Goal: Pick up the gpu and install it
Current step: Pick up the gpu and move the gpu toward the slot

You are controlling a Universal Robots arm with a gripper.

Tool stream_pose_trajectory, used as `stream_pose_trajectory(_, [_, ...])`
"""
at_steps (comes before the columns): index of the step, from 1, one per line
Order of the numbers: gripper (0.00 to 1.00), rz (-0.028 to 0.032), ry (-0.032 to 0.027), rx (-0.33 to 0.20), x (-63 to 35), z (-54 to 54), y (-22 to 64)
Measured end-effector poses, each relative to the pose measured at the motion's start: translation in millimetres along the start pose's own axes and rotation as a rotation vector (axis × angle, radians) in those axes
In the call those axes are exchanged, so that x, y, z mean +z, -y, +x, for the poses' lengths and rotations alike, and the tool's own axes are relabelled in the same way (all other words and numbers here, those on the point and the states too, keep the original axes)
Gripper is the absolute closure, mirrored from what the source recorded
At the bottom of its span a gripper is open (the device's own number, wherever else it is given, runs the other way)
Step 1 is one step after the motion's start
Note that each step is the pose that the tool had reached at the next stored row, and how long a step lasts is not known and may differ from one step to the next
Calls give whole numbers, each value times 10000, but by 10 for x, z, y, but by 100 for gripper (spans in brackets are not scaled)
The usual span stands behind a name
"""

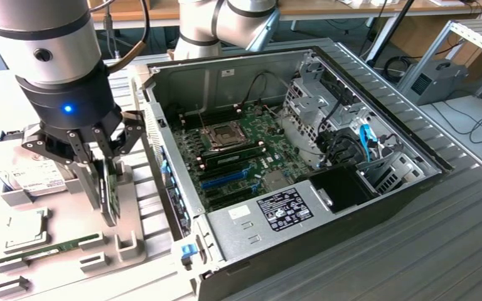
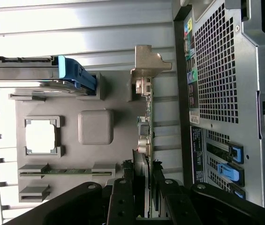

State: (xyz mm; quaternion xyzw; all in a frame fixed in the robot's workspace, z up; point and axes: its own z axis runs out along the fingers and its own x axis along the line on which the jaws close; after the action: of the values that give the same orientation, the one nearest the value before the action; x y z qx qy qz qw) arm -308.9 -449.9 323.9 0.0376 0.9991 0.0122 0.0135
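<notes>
**End effector (image 2: 144, 192) clamped on gpu (image 2: 145, 126)**

Fingers (image 2: 123, 201) close across the card's two flat faces, grasping the gpu on edge with its silver bracket outermost. The card stands at the gray fixture tray (image 2: 71, 108), just beside the open computer case (image 1: 216, 78). Whether it has left its cradle cannot be told. The edge-on hold likely matches the motherboard (image 1: 250, 144) slots. A ribbed metal tabletop (image 1: 408, 251) carries everything. Workshop benches and cables lie behind.

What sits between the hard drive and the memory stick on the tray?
A square silver chip lies between the hard drive and the memory stick, touching neither; both the exterior and wrist views show it.
</notes>
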Motion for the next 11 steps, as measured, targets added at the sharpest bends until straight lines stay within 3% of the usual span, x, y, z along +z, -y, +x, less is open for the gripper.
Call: stream_pose_trajectory(11, [74, 0, 0, 0, -23, -1, -1])
